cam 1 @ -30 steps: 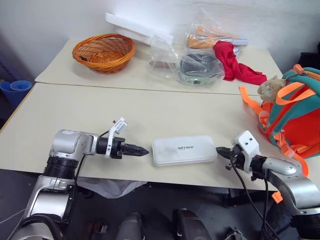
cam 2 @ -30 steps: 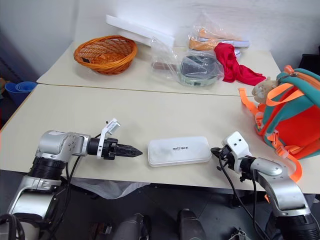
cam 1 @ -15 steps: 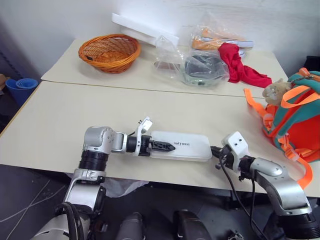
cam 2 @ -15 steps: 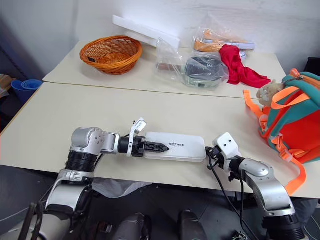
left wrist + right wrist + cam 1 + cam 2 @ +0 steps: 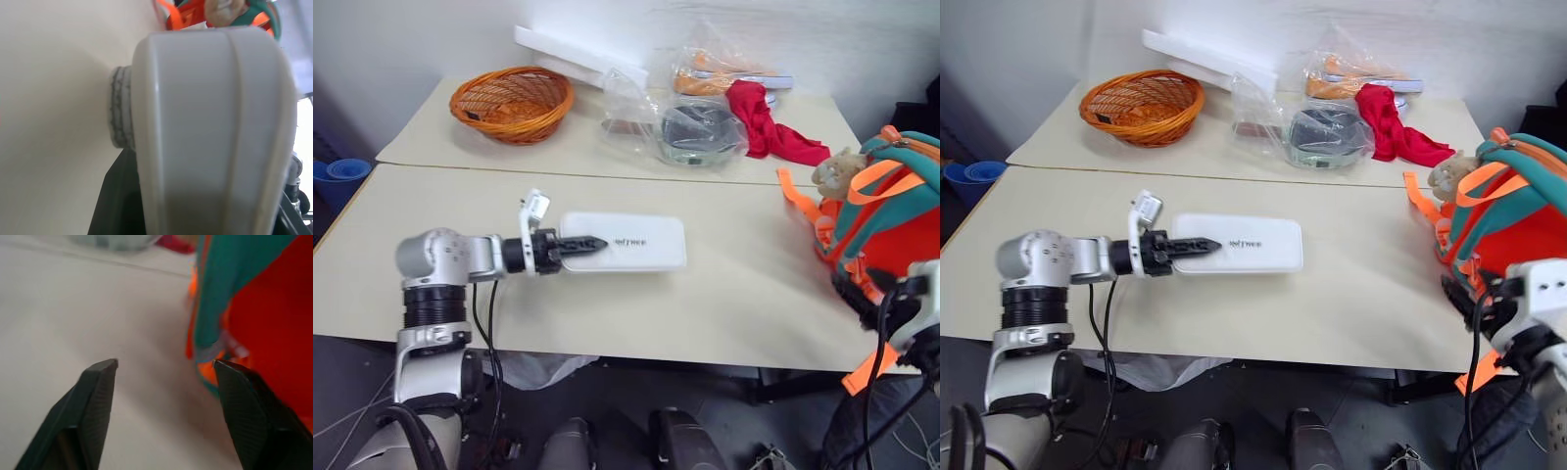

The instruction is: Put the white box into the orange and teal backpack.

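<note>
The white box [image 5: 641, 242] is a flat white case with small dark lettering, held level a little above the beige table [image 5: 724, 304]. My left gripper [image 5: 590, 243] is shut on its left end, one black finger lying over the top face. Up close in the left wrist view, the white box [image 5: 210, 122] covers most of the picture. The orange and teal backpack [image 5: 891, 211] stands upright at the table's right edge, a beige plush toy [image 5: 837, 168] on it. My right gripper [image 5: 165, 364] is open with nothing between its fingers, close beside the backpack's [image 5: 266, 308] lower front.
On the far table are an orange wicker basket [image 5: 512, 101], a white foam slab [image 5: 578, 54], clear plastic bags [image 5: 695, 127] and a red cloth [image 5: 769, 125]. Orange straps [image 5: 798, 196] trail from the backpack onto the table. Blue cups [image 5: 335, 174] sit on the floor at left.
My left gripper shut on the box's left end and lifted it off the table. My right gripper left the box's right end, swung right to the backpack and opened.
</note>
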You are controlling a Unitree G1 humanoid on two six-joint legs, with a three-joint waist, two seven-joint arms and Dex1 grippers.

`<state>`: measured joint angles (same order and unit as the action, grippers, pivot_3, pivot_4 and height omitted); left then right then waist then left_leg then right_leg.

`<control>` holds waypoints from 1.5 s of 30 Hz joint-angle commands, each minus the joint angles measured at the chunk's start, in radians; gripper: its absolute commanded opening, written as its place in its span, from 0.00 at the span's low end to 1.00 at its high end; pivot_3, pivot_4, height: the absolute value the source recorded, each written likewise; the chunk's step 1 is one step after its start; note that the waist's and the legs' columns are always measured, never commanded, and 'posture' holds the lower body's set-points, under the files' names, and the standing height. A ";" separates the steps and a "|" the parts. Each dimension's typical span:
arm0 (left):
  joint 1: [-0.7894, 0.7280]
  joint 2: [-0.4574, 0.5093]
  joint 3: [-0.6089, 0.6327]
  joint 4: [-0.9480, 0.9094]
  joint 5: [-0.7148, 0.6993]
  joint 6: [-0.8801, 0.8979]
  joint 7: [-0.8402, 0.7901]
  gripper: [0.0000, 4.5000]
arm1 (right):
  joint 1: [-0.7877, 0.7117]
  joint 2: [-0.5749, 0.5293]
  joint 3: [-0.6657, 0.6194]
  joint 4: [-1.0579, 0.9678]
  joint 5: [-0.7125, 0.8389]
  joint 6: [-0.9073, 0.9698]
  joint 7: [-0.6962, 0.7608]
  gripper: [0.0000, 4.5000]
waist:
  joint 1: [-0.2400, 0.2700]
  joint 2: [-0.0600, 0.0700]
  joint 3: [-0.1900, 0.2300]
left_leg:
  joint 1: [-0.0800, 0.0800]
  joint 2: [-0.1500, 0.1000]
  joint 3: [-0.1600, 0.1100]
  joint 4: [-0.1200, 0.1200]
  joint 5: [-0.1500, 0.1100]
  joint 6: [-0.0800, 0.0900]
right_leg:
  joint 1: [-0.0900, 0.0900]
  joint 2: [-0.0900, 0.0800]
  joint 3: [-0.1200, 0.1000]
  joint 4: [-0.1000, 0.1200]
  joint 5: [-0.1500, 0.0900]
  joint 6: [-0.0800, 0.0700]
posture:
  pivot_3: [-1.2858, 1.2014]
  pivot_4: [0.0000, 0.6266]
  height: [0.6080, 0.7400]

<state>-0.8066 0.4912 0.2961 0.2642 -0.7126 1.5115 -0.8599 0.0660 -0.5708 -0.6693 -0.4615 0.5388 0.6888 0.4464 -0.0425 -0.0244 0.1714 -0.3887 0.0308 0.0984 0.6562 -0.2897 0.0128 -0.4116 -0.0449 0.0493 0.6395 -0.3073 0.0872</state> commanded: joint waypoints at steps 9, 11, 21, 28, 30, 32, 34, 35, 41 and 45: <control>-0.112 -0.020 0.125 -0.085 -0.186 -0.056 -0.010 0.28 | -0.534 0.048 0.232 0.603 -0.183 -0.227 -0.169 1.00 | -0.001 0.000 0.003 | -0.001 -0.002 0.002 -0.003 0.006 -0.003 | -0.002 0.000 0.001 0.000 0.000 0.000 | 0.52 0.24 1.00; -0.102 -0.021 0.118 -0.107 -0.196 -0.055 0.000 0.28 | -0.594 0.036 0.239 0.691 -0.199 -0.282 -0.154 0.91 | -0.002 0.001 0.003 | 0.000 -0.002 0.003 -0.004 0.006 -0.003 | -0.003 0.000 0.002 0.000 0.000 0.000 | 0.52 0.24 1.00; -0.083 -0.012 0.106 -0.123 -0.177 -0.177 0.046 0.28 | -0.585 -0.008 0.290 0.619 -0.143 -0.307 0.024 0.16 | -0.008 0.001 0.003 | -0.002 -0.001 0.003 -0.007 0.008 -0.006 | -0.003 0.001 0.002 -0.001 0.000 0.001 | 0.52 0.24 1.00; -0.156 0.053 0.079 -0.003 -0.145 -0.378 -0.063 0.28 | -0.262 -0.152 0.321 -0.010 0.205 -0.004 0.295 0.00 | -0.003 0.005 0.006 | -0.001 0.000 0.002 -0.008 0.008 -0.008 | -0.003 0.003 0.001 -0.002 0.000 0.001 | 0.52 0.24 1.00; -0.180 0.075 0.062 0.035 -0.138 -0.422 -0.112 0.28 | -0.180 -0.207 0.269 -0.126 0.330 0.061 0.337 0.00 | -0.004 0.003 0.007 | -0.001 0.000 0.002 -0.008 0.008 -0.008 | -0.003 0.003 0.001 -0.003 0.000 0.001 | 0.52 0.24 1.00; -0.197 0.101 0.019 0.056 -0.111 -0.478 -0.186 0.28 | -0.090 -0.267 0.182 -0.219 0.461 0.116 0.376 0.00 | -0.001 0.001 0.009 | 0.000 0.000 0.002 -0.008 0.008 -0.008 | -0.003 0.003 0.001 -0.003 0.000 0.001 | 0.52 0.24 1.00; -0.198 0.122 -0.036 0.057 -0.076 -0.539 -0.258 0.28 | -0.021 -0.314 0.108 -0.270 0.544 0.149 0.401 0.00 | 0.002 0.000 0.009 | 0.000 0.000 0.002 -0.007 0.008 -0.008 | -0.002 0.002 0.001 -0.003 0.000 0.001 | 0.52 0.24 1.00; -0.193 0.131 -0.064 0.053 -0.062 -0.563 -0.292 0.28 | 0.009 -0.331 0.077 -0.285 0.568 0.157 0.408 0.00 | 0.005 0.000 0.009 | 0.000 0.000 0.002 -0.007 0.008 -0.007 | -0.001 0.002 0.001 -0.004 0.000 0.001 | 0.52 0.24 1.00; -0.165 0.115 -0.192 0.042 0.026 -0.727 -0.424 0.28 | 0.146 -0.384 -0.076 -0.291 0.708 0.212 0.411 0.00 | 0.016 -0.003 0.010 | 0.000 -0.001 0.001 -0.007 0.004 0.001 | 0.000 0.000 0.001 -0.005 0.000 0.001 | 0.52 0.24 1.00; -0.212 0.044 -0.219 0.087 0.070 -0.820 -0.415 0.28 | 0.202 -0.422 -0.201 -0.269 0.874 0.249 0.449 0.00 | 0.024 -0.004 0.011 | -0.002 -0.001 -0.001 -0.006 0.003 0.003 | 0.000 0.000 -0.001 -0.008 0.000 0.001 | 0.52 0.24 1.00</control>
<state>-0.9657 0.5445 0.0618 0.3452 -0.6472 0.7401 -1.2711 0.2607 -0.9781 -0.8026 -0.7295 1.3308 0.9290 0.8649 -0.0183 -0.0280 0.1822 -0.3915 0.0297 0.0971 0.6499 -0.2864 0.0157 -0.4116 -0.0453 0.0485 0.6312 -0.3068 0.0882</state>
